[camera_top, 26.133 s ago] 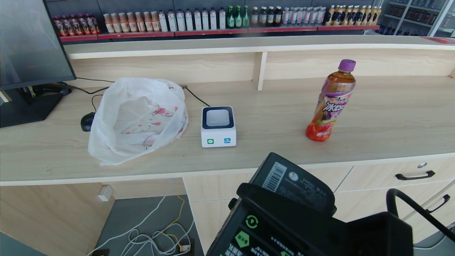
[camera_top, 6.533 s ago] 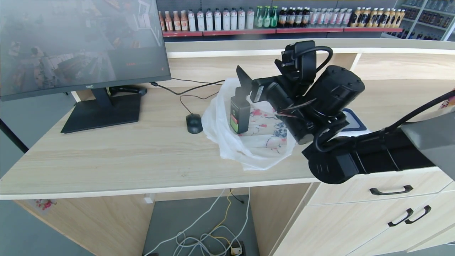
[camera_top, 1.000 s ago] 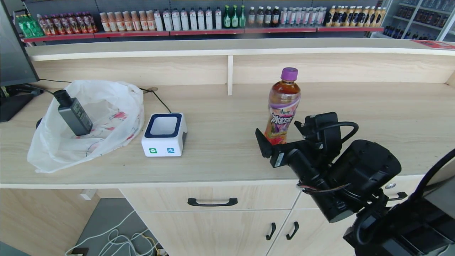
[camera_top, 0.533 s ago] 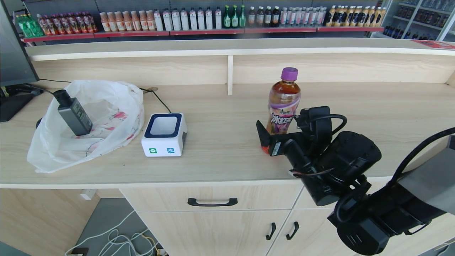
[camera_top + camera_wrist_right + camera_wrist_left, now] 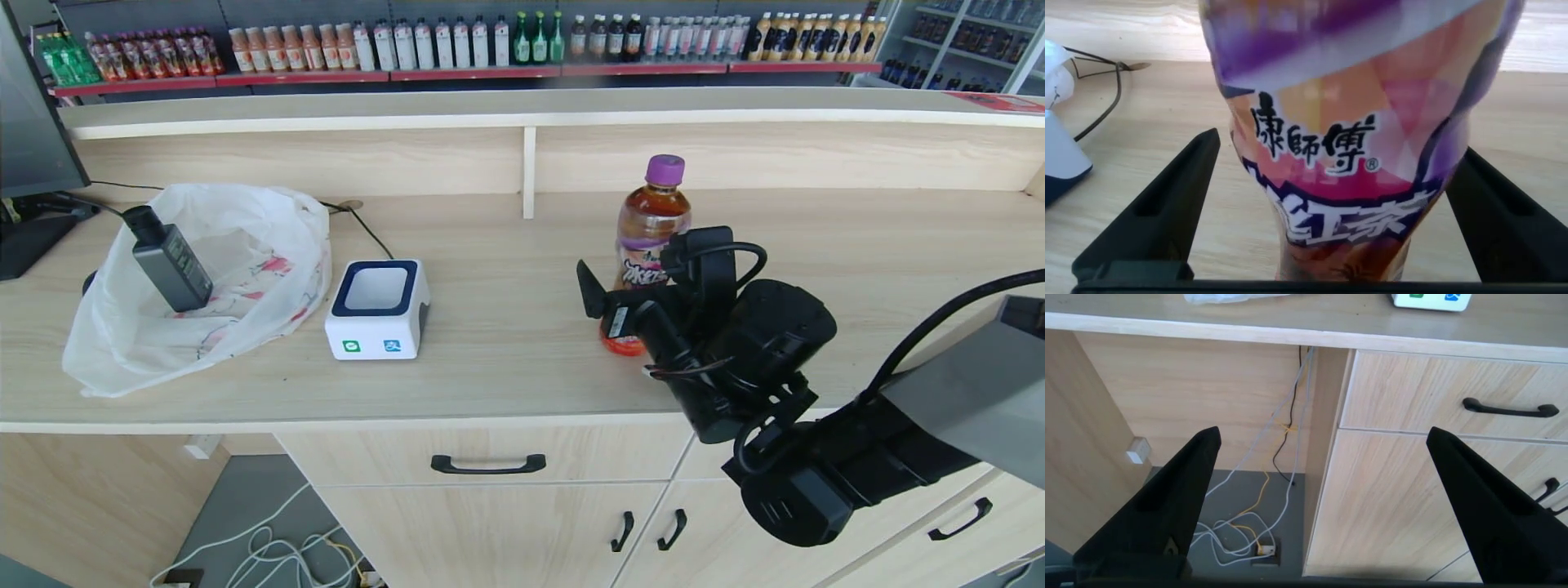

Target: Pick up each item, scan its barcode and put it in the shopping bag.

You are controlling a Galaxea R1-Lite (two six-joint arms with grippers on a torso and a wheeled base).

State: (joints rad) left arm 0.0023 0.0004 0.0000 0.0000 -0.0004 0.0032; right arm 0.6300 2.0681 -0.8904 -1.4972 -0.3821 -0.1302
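Observation:
A tea bottle [image 5: 651, 220] with a purple cap stands upright on the wooden counter [image 5: 506, 359], right of centre. My right gripper [image 5: 629, 304] is open at its lower half, one finger on each side. The right wrist view has the bottle's label [image 5: 1347, 147] close up between the two fingers [image 5: 1159, 212], with a gap on both sides. The white scanner [image 5: 377, 309] sits left of the bottle. Farther left lies the white shopping bag [image 5: 245, 245] with a dark grey boxy item [image 5: 167, 257] leaning inside it. My left gripper [image 5: 1323, 433] hangs open and empty below the counter edge.
A monitor [image 5: 33, 106] stands at the far left with cables behind the bag. A raised ledge [image 5: 522, 122] backs the counter. Drawers with black handles [image 5: 488, 465] and loose floor cables [image 5: 1261, 523] are below. Bare counter stretches right of the bottle.
My right gripper has moved forward and down to the bottle, its fingers now on either side of it. Longer ago it carried the dark grey item into the bag and left it there.

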